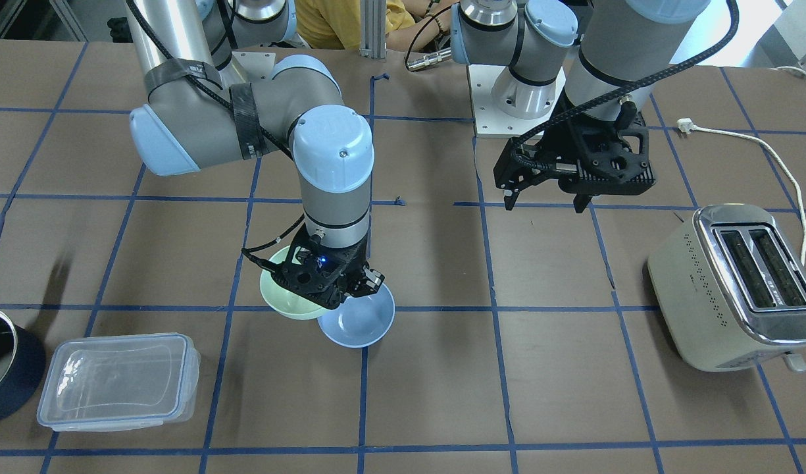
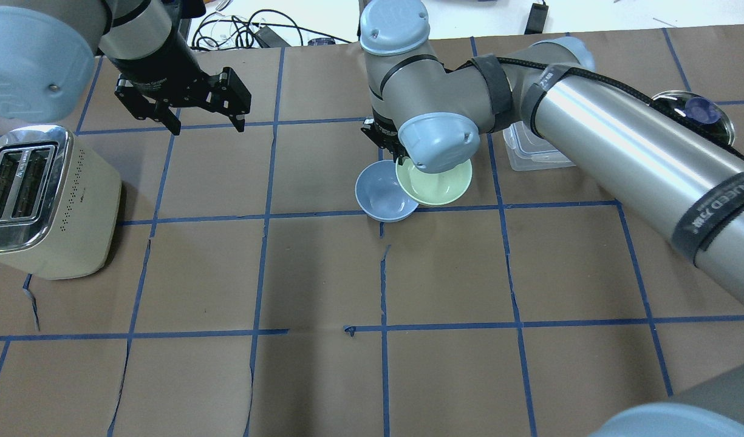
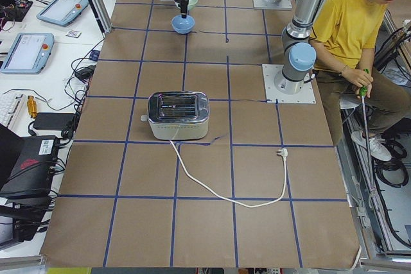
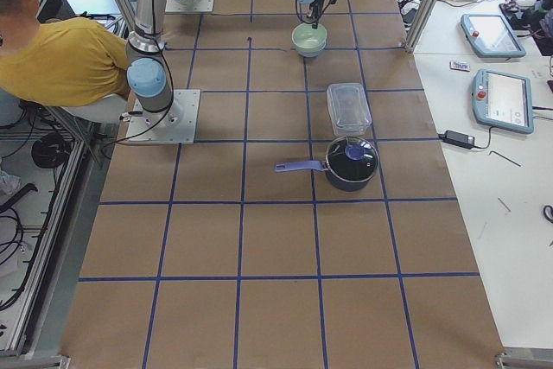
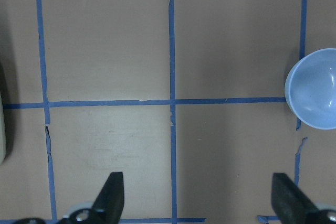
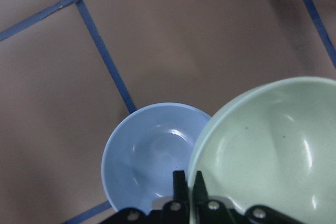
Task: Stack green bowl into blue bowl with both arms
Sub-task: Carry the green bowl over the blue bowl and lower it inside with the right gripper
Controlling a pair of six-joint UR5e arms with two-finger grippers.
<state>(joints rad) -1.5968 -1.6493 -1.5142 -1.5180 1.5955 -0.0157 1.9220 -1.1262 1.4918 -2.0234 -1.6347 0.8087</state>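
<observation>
Transport step, by my reading: right claw (image 6: 190,182) was pinched on the rim of the green bowl (image 6: 262,145), held lifted and overlapping one side of the blue bowl (image 6: 152,150), which sat on the desk (image 2: 323,267) about midway along its length, well in from every edge. Left claw (image 1: 545,205) hung spread and empty, well apart toward the desk's left end; the next move would need the green bowl centred over the blue, lowered level, then let go. White lettering on the right arm's black band (image 2: 712,212) and on the dark pot (image 1: 8,368) was too blurred to read.
</observation>
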